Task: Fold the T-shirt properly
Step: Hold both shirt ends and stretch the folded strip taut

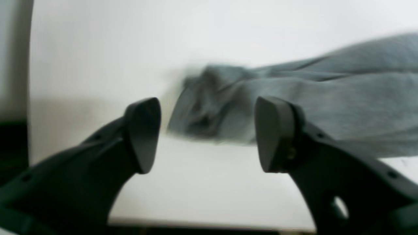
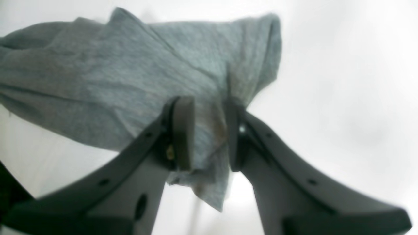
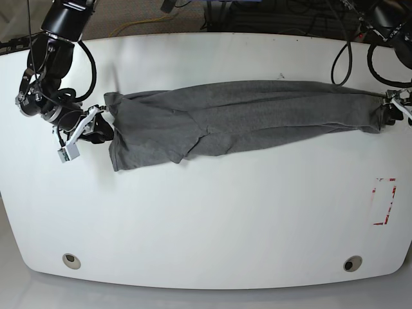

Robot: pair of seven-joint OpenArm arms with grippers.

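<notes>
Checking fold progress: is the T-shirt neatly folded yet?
No. The T-shirt lies stretched in a long wrinkled band across the table, one sleeve flopped out at the right gripper end.

1 t-shirt [image 3: 244, 116], 2 claws, 1 table [image 3: 206, 219].

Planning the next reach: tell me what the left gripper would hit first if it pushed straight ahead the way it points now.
Most likely the bunched end of the T-shirt, lying just ahead between the open fingers of the left gripper. The view is blurred, so the depth is uncertain; the white table lies under that line.
</notes>
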